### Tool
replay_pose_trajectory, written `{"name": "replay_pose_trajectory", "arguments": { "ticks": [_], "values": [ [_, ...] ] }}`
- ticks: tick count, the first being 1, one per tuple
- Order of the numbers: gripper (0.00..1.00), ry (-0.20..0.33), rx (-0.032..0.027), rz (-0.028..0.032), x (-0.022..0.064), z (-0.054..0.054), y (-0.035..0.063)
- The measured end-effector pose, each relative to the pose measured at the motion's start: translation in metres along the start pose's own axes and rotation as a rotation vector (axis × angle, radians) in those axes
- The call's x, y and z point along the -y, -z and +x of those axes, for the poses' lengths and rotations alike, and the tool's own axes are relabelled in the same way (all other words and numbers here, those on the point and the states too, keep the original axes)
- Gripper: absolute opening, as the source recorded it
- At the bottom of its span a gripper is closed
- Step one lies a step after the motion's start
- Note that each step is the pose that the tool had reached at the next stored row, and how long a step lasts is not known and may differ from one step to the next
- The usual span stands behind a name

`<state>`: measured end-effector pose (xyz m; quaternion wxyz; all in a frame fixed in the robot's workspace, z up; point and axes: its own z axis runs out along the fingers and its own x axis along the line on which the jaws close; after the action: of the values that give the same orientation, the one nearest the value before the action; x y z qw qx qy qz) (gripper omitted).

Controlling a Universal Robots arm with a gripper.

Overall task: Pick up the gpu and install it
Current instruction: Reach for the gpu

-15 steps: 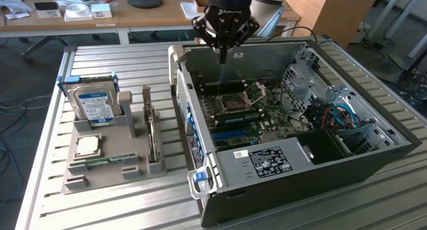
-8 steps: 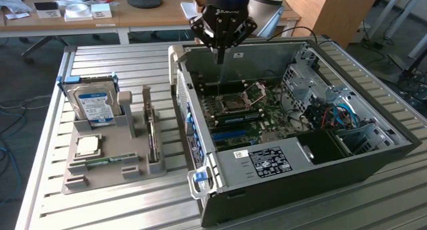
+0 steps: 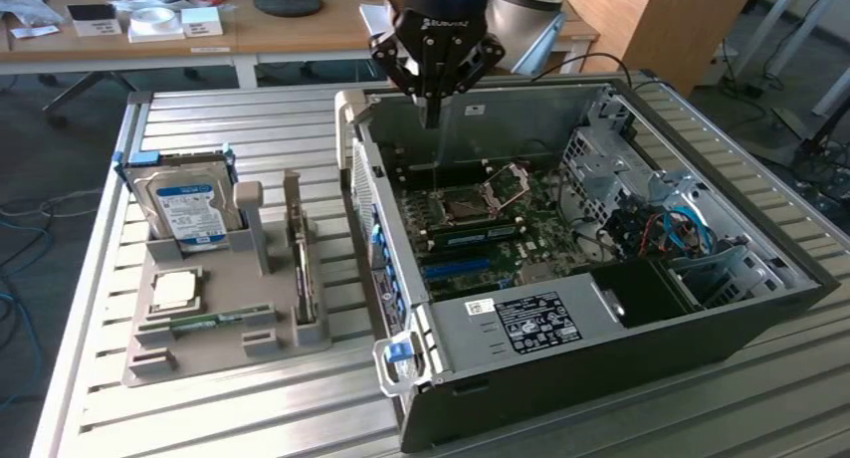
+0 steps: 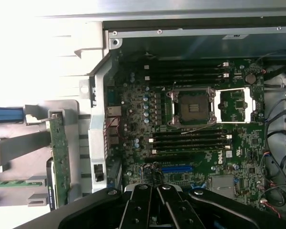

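The gpu [image 3: 305, 269] stands on its edge in a slot of the grey parts holder [image 3: 199, 350], on the exterior view's left of the open computer case [image 3: 531, 324]. In the wrist view the gpu [image 4: 60, 157] shows as a thin green board edge with a silver bracket at one end. My gripper [image 3: 429, 114] hangs over the far end of the case, above the motherboard [image 3: 485, 229], well apart from the gpu. Its fingers [image 4: 144, 202] are pressed together with nothing between them. A blue expansion slot [image 4: 177, 168] lies on the motherboard just beyond the fingertips.
In the holder also sit a blue-labelled hard drive [image 3: 186, 204], a processor chip [image 3: 175, 291] and a green memory stick [image 3: 213, 322]. The case walls, drive cage [image 3: 604, 149] and blue cables [image 3: 684, 229] crowd the case's right side. An empty processor socket [image 4: 193, 106] sits mid-board.
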<state>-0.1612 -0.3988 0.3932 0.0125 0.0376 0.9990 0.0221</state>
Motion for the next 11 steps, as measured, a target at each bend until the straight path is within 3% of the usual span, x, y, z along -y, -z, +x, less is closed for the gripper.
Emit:
{"name": "replay_pose_trajectory", "arguments": {
  "ticks": [11],
  "values": [
    [0.11, 0.000, -0.0001, 0.0001, 0.0006, 0.0072, 0.0002]
  ]
}}
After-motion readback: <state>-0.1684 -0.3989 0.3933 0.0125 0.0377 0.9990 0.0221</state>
